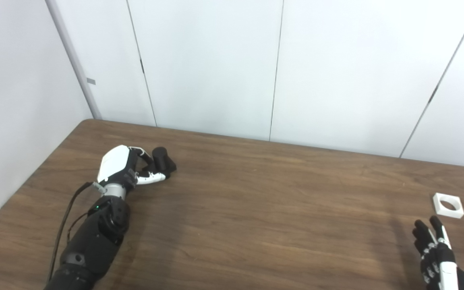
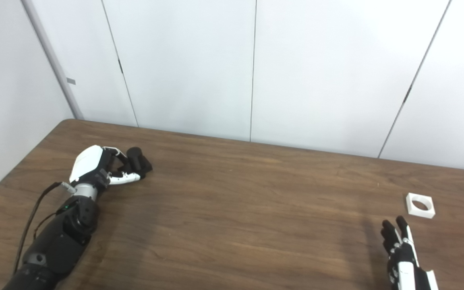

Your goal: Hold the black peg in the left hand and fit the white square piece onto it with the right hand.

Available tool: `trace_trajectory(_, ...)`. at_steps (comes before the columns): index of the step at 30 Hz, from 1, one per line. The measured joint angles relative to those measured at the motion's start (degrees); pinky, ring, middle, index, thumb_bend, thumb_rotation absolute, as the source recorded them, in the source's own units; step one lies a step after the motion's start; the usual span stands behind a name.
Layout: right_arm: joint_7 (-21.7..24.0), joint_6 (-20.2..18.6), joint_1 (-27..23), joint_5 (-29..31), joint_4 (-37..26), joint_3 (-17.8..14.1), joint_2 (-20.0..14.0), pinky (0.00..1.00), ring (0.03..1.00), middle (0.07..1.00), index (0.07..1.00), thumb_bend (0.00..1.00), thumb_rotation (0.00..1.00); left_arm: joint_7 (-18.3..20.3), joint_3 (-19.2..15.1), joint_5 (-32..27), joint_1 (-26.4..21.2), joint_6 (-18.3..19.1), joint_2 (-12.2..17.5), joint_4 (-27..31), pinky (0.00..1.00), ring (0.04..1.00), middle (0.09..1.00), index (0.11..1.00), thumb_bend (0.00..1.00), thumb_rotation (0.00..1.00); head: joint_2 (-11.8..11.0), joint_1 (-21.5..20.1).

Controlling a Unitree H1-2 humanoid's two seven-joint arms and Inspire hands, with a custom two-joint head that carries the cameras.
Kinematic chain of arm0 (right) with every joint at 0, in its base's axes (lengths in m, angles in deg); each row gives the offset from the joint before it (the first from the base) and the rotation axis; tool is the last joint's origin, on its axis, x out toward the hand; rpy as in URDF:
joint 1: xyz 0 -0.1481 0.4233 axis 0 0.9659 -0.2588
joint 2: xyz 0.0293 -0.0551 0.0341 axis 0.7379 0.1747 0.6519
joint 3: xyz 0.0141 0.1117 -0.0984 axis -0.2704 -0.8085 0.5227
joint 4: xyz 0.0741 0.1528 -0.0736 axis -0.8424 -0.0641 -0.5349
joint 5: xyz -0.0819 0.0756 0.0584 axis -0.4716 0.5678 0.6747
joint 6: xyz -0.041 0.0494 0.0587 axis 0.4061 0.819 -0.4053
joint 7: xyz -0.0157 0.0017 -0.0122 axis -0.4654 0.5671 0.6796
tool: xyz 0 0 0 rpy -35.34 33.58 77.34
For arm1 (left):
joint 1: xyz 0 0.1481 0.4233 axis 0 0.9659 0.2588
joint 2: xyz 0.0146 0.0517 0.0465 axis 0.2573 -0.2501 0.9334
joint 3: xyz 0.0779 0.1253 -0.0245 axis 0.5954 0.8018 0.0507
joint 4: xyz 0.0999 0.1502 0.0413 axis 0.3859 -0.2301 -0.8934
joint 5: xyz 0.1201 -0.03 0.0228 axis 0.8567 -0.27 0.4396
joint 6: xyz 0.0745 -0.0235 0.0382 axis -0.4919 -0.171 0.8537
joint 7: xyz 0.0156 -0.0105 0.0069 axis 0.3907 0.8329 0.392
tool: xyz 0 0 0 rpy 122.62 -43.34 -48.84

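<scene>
Nearest the table's (image 1: 256,225) front edge, at its right corner, the right hand (image 1: 437,253) rests with fingers straight and apart, holding nothing. Just beyond its fingertips, near the right edge, lies the white piece (image 1: 448,205), flat on the wood, its round hole facing up, untouched. Farther back, toward the left rear corner, the left hand (image 1: 129,167) has its fingers curled around the black peg (image 1: 162,161), which looks to be sitting on the tabletop. By my reading the peg grasp is under way and the piece is not yet picked up; next the right hand must reach forward, pinch the piece by its sides and carry it across. No brand or writing is readable.
</scene>
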Motion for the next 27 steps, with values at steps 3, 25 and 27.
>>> trace_trajectory(3, 0.01, 0.02, 0.0, 0.04, 0.01, -0.01, 0.01, 0.98, 0.956, 0.944, 1.0, 0.48, 1.0, 0.28, 0.08, -0.35, 0.02, -0.71, 0.22, -0.03, 1.0, 0.861, 0.747, 0.487, 0.51, 0.05, 0.17, -0.35)
trace_trajectory(25, -0.76, -0.4, -0.07, -1.21, -0.09, 0.06, 0.39, 0.97, 0.94, 0.929, 1.0, 0.49, 1.0, 12.35, 4.7, 2.23, 8.95, -1.52, 1.6, 20.81, 1.0, 0.883, 0.815, 0.49, 0.51, 0.05, 1.32, -2.9)
trace_trajectory(27, -0.91, -0.95, -0.09, -1.46, -0.1, 0.06, 0.44, 0.98, 0.944, 0.932, 1.0, 0.49, 1.0, 13.55, 4.91, 2.84, 9.76, -1.42, 1.59, 23.23, 1.0, 0.886, 0.816, 0.49, 0.51, 0.05, 1.32, -3.16)
